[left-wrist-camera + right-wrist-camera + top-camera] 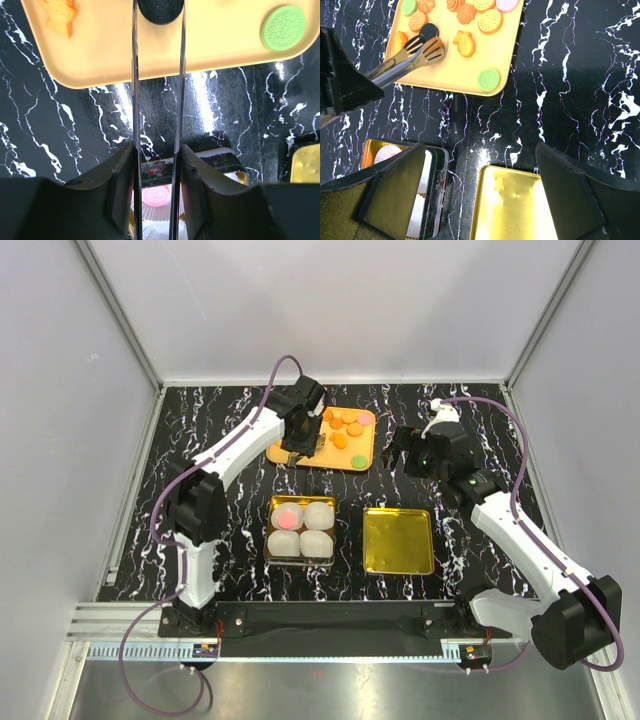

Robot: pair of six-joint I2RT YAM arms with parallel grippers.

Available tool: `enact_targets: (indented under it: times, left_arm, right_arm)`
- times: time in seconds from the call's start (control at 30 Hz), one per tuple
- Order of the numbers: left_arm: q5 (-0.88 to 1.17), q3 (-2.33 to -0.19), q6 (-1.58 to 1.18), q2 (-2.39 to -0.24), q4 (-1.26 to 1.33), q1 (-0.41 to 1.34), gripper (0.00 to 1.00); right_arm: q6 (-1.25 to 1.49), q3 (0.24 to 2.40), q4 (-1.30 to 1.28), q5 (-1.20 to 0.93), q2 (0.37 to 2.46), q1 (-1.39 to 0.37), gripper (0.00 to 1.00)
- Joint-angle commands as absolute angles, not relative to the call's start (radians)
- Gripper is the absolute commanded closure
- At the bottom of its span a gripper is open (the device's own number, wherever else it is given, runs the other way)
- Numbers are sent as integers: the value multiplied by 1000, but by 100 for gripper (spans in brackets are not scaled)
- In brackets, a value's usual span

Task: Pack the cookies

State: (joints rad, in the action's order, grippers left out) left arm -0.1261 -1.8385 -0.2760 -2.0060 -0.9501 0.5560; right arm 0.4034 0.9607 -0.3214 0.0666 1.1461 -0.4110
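Metal tongs (134,75) are being clamped in the left gripper (157,150), and a black cookie (161,11) is being bracketed by their tips on the orange tray (100,55), where the other cookies (490,20) are lying. Picking is judged the step in hand. Next, a tighter squeeze, a lift and a carry to the tin (275,502) are being called for. The right gripper (480,150) is being held wide open, empty, above the bench (570,75).
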Motion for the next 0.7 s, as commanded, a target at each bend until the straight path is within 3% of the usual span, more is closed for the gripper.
enact_targets:
  times: [0.0,0.27,0.67]
  left_arm:
    - [-112,-1856,-255,-1914,-931,549,59]
    - [-106,-1836,-256,-1882,-945,549,59]
    - [-57,-1622,-273,-1619,-946,572,59]
  right_arm:
    - [391,979,-307,74,1127,-407,0]
    - [390,977,-307,74,1126,-407,0]
    - [387,979,-305,77,1131,-407,0]
